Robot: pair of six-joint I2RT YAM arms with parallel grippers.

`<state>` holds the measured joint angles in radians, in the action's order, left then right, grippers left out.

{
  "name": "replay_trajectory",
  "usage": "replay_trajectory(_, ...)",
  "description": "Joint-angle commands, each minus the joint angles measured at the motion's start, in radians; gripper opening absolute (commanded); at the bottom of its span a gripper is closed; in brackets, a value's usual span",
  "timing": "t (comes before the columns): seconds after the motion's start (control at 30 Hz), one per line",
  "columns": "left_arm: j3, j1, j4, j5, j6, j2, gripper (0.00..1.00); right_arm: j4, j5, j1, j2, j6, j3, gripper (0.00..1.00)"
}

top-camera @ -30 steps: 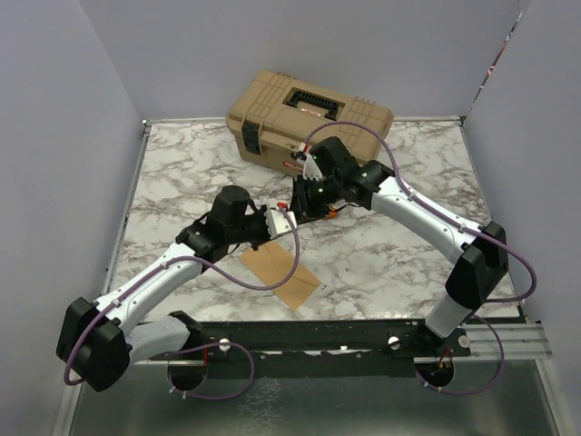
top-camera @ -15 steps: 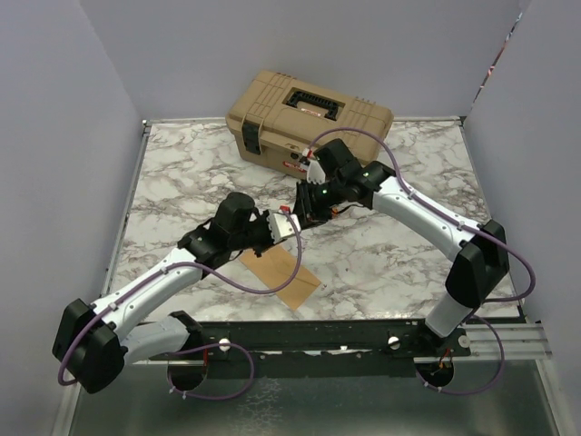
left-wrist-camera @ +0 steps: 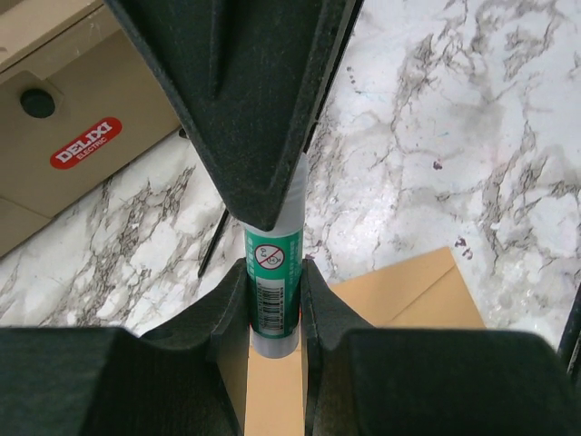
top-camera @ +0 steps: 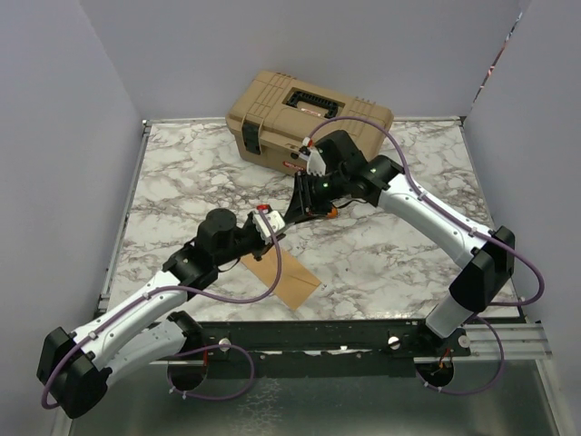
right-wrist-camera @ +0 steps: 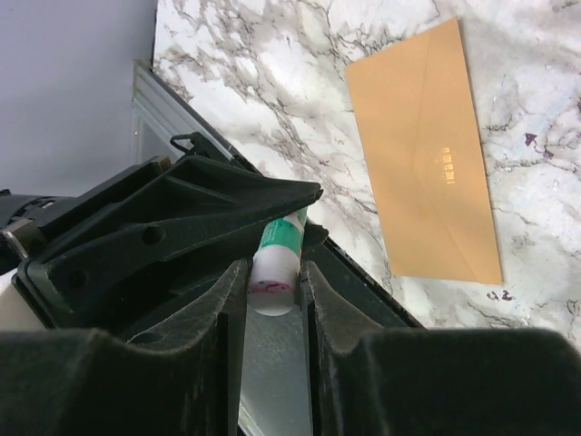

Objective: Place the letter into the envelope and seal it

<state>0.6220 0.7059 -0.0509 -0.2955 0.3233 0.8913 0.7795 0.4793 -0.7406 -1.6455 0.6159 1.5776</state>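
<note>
A green and white glue stick [left-wrist-camera: 273, 272] is held between both grippers above the table. My left gripper [left-wrist-camera: 274, 300] is shut on its green body. My right gripper [right-wrist-camera: 275, 282] is opening around its white end [right-wrist-camera: 275, 272]. In the top view the two grippers meet tip to tip, left [top-camera: 275, 228] and right [top-camera: 296, 212]. The brown kraft envelope [top-camera: 289, 274] lies flat on the marble below them, its V crease lines facing up in the right wrist view [right-wrist-camera: 422, 154]. It also shows in the left wrist view [left-wrist-camera: 408, 295]. The letter is out of view.
A tan toolbox [top-camera: 309, 116] with a black handle stands at the back of the marble table, close behind the right gripper. Its side with a red label shows in the left wrist view [left-wrist-camera: 84, 143]. Grey walls enclose the table on three sides.
The left arm has risen, its wrist turned. The right gripper has risen slightly with it. The left stays closed on the glue stick; the right is opening. The envelope has not moved.
</note>
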Motion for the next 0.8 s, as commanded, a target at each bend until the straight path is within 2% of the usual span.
replay_trajectory(0.0,-0.027,0.009,0.192,0.067,-0.13,-0.084,0.0,0.11,-0.109,-0.005,-0.001,-0.044,0.029,0.33)
replay_trajectory(0.2,-0.052,0.01,0.192,0.082,-0.178,-0.101,0.0,0.082,-0.109,-0.006,0.022,-0.054,0.029,0.52)
replay_trajectory(0.3,-0.049,0.01,0.18,0.089,-0.185,-0.096,0.0,0.01,-0.087,-0.005,0.057,-0.039,0.001,0.57)
replay_trajectory(0.43,-0.039,0.01,0.163,0.088,-0.196,-0.086,0.0,-0.025,-0.062,-0.006,0.074,-0.044,-0.013,0.56)
replay_trajectory(0.63,-0.021,0.01,0.157,0.075,-0.192,-0.064,0.0,-0.031,-0.038,-0.006,0.057,-0.064,-0.01,0.39)
replay_trajectory(0.77,0.008,0.01,0.134,0.07,-0.183,-0.04,0.0,-0.042,-0.023,-0.006,0.049,-0.072,-0.007,0.36)
